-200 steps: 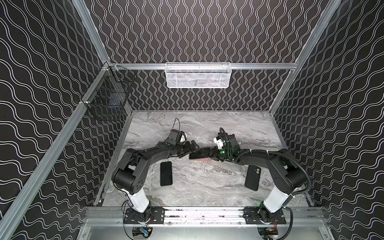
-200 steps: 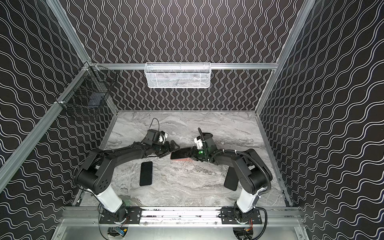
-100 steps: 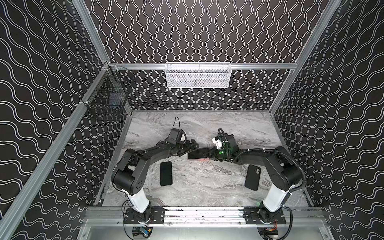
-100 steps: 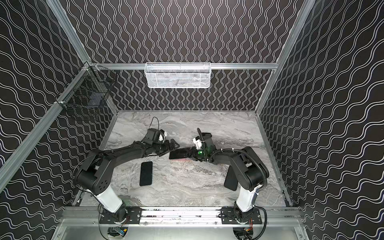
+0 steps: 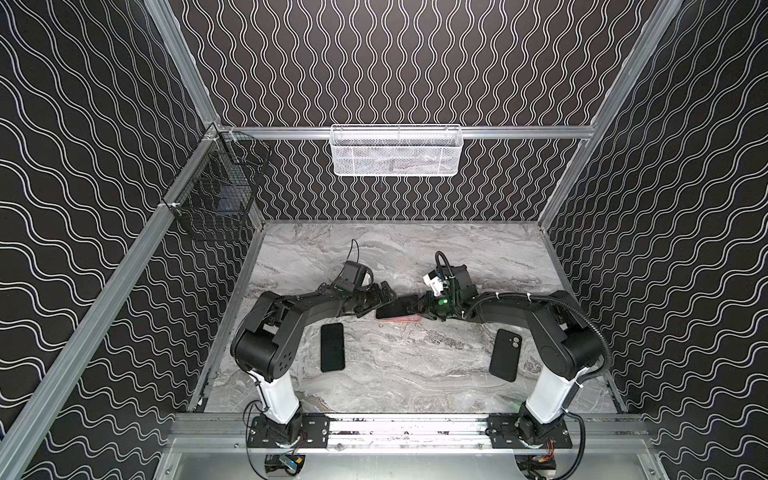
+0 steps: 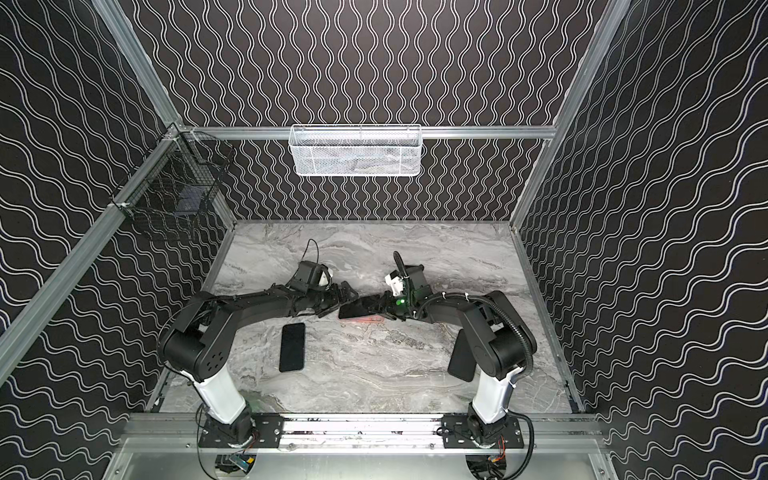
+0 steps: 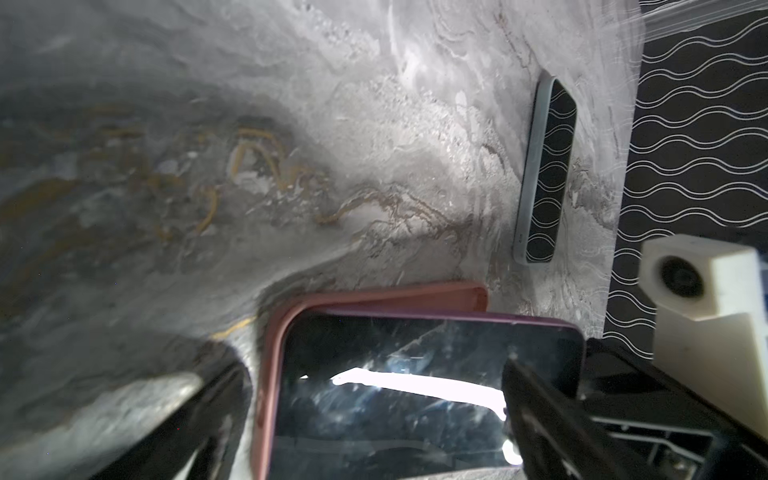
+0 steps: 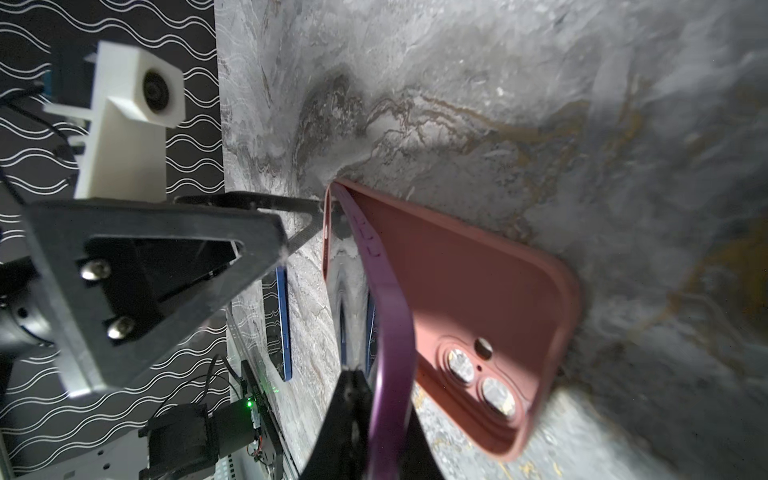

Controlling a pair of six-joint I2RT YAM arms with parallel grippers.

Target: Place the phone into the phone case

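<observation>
Purple phone (image 5: 392,309) tilted into pink phone case (image 5: 402,319)
Low end resting in the case, raised end pinched by right gripper (image 5: 419,306); left gripper (image 5: 384,296) spread wide beside the case's other end.

You've got spare dark phone (image 5: 332,347) flat on marble tabletop (image 5: 407,374), left side; second phone (image 5: 504,355) camera-side-up, right. White mesh basket (image 5: 395,151) on back wall, black wire basket (image 5: 216,195) on left wall.

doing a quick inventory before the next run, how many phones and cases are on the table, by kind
phones: 2, purple phone, blue-edged phone
cases: 1, pink case
black piece, camera side up, phone or case unclear: 1
total: 4
</observation>
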